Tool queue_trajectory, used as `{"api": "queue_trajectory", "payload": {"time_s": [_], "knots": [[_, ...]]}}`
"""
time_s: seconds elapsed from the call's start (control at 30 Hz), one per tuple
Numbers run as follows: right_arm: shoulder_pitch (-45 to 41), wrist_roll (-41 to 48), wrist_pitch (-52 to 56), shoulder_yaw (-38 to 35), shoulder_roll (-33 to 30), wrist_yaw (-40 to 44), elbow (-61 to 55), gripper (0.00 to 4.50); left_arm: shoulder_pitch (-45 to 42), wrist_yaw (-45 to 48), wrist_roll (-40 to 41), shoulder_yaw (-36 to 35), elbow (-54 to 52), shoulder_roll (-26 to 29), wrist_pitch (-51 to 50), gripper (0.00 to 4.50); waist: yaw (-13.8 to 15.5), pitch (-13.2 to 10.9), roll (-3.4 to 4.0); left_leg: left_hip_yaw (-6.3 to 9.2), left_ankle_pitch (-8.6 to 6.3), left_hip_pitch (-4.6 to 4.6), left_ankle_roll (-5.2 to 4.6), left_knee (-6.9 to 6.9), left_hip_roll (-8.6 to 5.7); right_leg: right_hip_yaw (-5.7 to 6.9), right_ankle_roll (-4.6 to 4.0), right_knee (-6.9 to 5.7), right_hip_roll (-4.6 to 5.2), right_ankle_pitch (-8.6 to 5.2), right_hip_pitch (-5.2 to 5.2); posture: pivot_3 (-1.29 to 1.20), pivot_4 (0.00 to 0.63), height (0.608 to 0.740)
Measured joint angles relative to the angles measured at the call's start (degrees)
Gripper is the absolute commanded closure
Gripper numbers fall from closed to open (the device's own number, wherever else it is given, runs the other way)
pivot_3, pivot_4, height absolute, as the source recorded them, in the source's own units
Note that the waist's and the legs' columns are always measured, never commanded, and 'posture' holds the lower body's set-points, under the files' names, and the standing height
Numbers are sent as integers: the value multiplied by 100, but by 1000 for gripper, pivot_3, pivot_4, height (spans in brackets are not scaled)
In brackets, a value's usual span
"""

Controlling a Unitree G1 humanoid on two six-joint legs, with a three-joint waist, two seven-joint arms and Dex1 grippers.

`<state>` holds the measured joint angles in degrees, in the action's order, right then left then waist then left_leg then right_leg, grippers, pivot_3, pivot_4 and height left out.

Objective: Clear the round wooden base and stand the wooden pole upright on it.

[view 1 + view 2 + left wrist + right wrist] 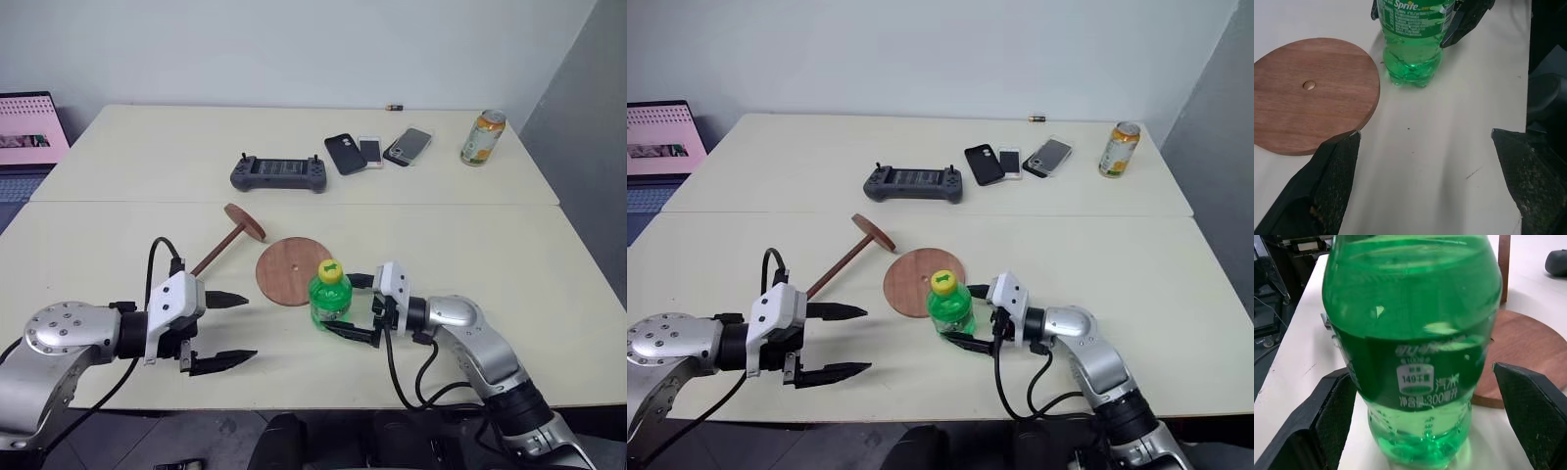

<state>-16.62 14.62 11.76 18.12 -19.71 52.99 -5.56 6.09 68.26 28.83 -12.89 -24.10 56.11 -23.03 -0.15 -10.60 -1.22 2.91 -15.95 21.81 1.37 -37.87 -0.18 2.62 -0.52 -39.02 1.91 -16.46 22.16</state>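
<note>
The left gripper (223,330) hovers wide open and empty near the wooden pole (217,252), which lies tilted on the table (118,157). The round wooden base (291,270) lies flat beside it. The green bottle (330,294) stands just off its edge, apparently between the spread fingers of the right gripper (359,307).

Two cream tables (118,284) butted together, seam running across mid-frame. Near table: round wooden base (291,270) flat at centre; green Sprite bottle (330,294) upright just beside its lower-right edge, on bare tabletop; wooden pole (217,252) lying left of base, disc end toward upper right. Far table: dark game controller (278,174) centre; three phones (377,149) in row to its upper right; drink can (482,137) upright far right; small battery (394,106) at back edge.
</note>
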Motion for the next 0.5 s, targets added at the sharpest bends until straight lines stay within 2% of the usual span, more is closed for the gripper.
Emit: {"api": "queue_trajectory", "payload": {"time_s": [0.2, 0.5], "knots": [[-2, -8, -130, 58, 100, 6, 82, 1289, -7, -9, 3, 0, 7, -10, 5, 0, 0, 0, 0, -1, 0, 0, 0, 0, 0, -1, 0, 0, 0, 0, 0, 0, 150, 740], [-1, -62, -270, 80, 66, 49, 97, 1352, -215, -41, 55, 1, 36, -141, 39, 0, 0, 0, 0, -1, 0, 1, 0, -1, 0, -1, 0, 0, 0, 0, 1, 0, 150, 740]]}}
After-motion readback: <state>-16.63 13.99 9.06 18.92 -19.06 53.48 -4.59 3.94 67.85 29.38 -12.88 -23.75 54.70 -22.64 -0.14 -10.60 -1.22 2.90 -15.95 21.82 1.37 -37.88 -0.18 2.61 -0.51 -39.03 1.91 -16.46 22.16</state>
